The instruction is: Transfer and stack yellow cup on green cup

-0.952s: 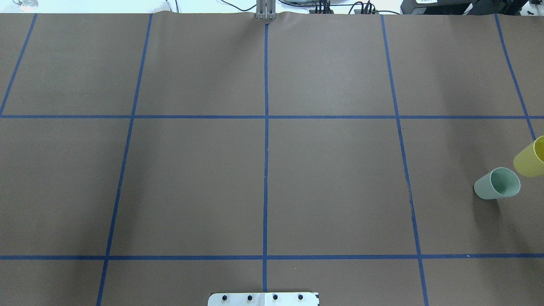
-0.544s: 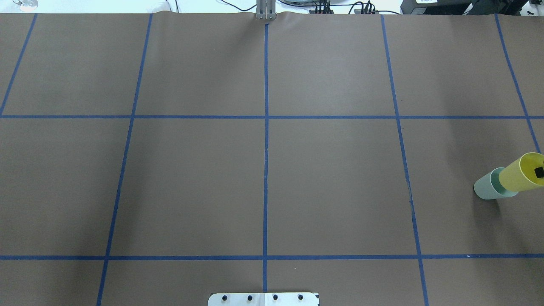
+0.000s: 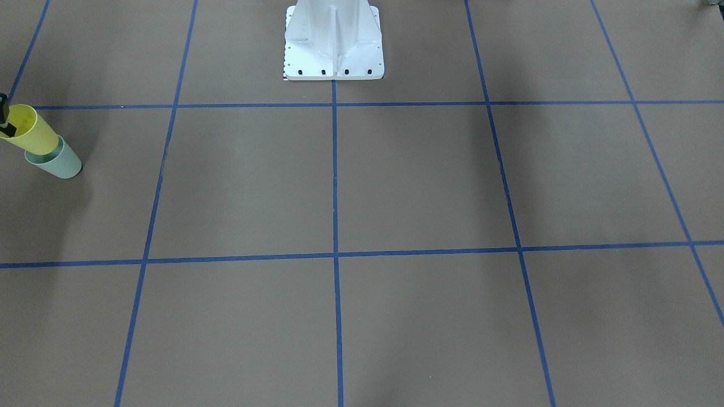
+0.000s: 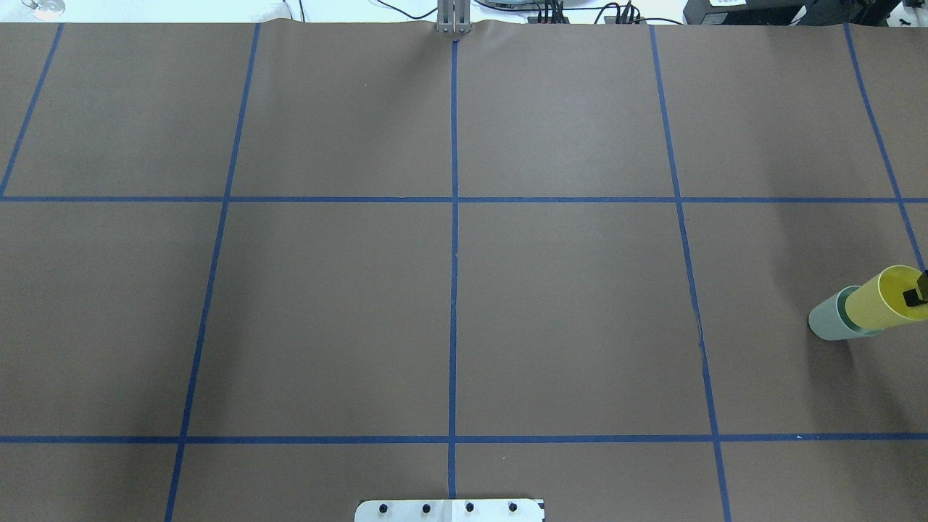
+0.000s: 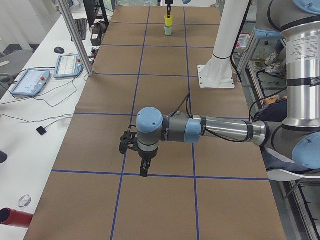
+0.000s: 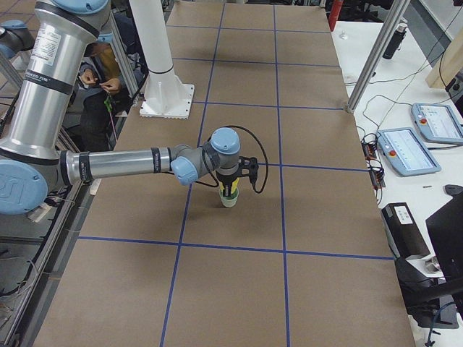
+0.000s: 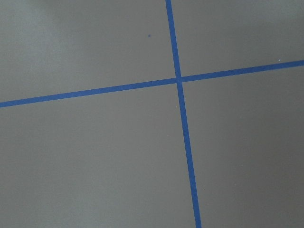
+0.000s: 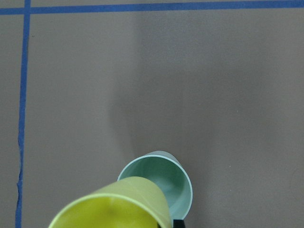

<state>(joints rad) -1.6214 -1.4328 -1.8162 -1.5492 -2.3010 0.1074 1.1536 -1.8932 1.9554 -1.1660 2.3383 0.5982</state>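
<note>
Your right hand (image 4: 916,291) grips the yellow cup (image 4: 881,308) by its rim, its base inside the green cup (image 4: 825,322) at the bench's (image 4: 565,304) right edge. Press straight down along their upright axis. Whether the far-off left hand (image 5: 142,167) is open is unclear.

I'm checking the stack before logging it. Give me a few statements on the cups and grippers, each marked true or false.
1. The yellow cup has its base inside the mouth of the green cup. True.
2. The green cup lies on its side. False: it stands upright on the table.
3. The right gripper has one finger inside the yellow cup's rim. True.
4. The left gripper holds the green cup. False: it hangs over the table, far from both cups.
5. The cups are on the robot's left side of the table. False: they are at its right end.
</note>
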